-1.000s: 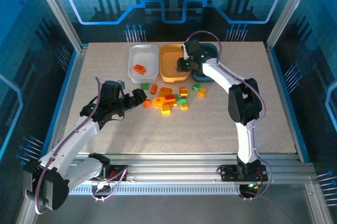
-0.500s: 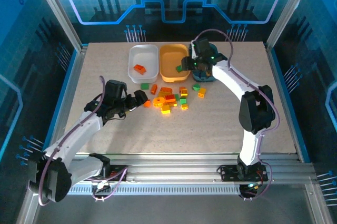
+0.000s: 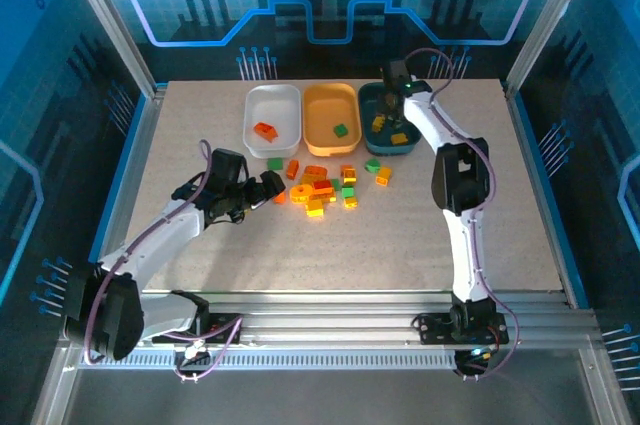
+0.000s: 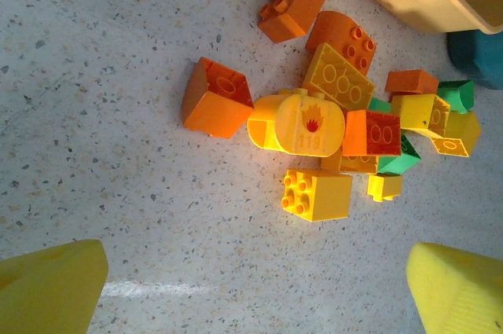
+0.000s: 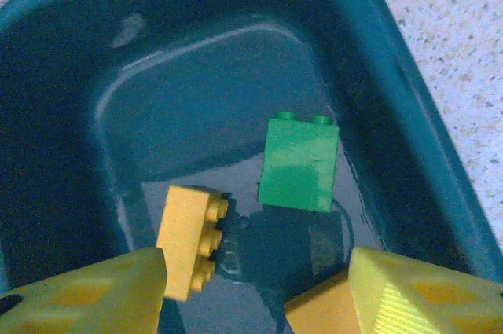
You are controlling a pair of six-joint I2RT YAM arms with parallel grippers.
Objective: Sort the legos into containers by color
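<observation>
Several orange, yellow and green legos lie piled mid-table. My left gripper hangs open just left of them. In the left wrist view its jaws frame bare table, with a yellow brick and an orange brick ahead. The white container holds an orange brick. A green brick lies in the orange-yellow container. My right gripper is open over the dark teal container. Below that gripper lie a green brick and a yellow brick, neither held.
The three containers stand side by side at the back of the table. A green brick and an orange one lie apart between the pile and the white container. Metal rails edge the table.
My right gripper opened over the orange-yellow container, left a green brick there, and swung right to the teal one. The left gripper crept toward the pile.
</observation>
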